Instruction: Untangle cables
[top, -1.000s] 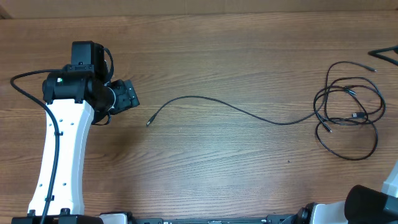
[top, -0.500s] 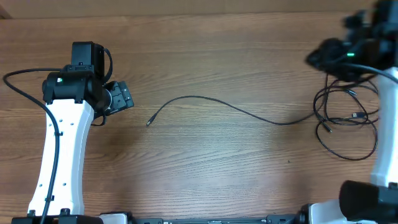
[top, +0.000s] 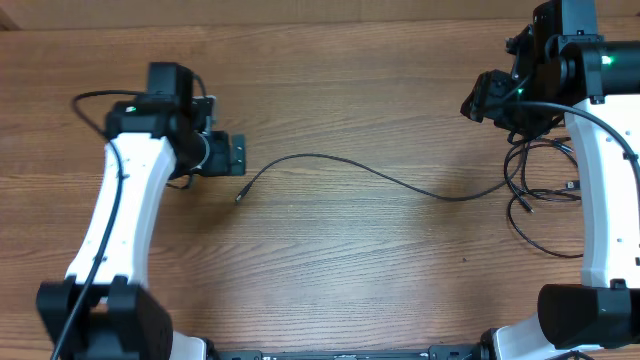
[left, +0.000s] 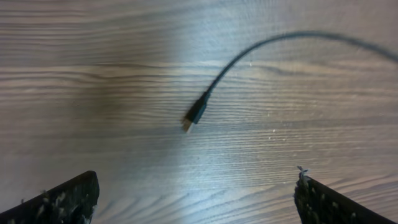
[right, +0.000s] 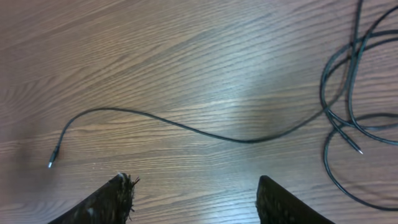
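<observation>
**Lying Half Spread: Thin Black Cords on a Wooden Table**

On the brown wood-grain table (top: 330, 290), the thin black flexible cables (top: 560, 190) sit mostly at the right side. Several loops cross over one another there in a loose bundle, with small plug ends poking out among them. One long black strand (top: 310, 156) leaves this bundle and runs leftward in a shallow wave toward the middle of the table. It ends in a small black plug with a pale metal tip (top: 238, 197).

The black two-finger left gripper (top: 230, 155) is just up and to the left of that plug in the overhead view, near it but apart from it. In the left wrist view its dark fingertips (left: 62, 199) stand wide apart at the bottom corners, with only bare wood between them. The plug (left: 194, 116) lies ahead of them, centred and untouched.

The black right gripper (top: 482, 100) is near the upper left edge of the bundle, and the white right arm (top: 600, 190) passes over part of the loops. In the right wrist view its fingertips (right: 118, 196) are likewise spread, clasping nothing. The long strand (right: 236, 140) crosses the middle of that view, its plug (right: 51, 163) lies at the far left, and the looped cables (right: 336, 124) fill the right edge.
</observation>
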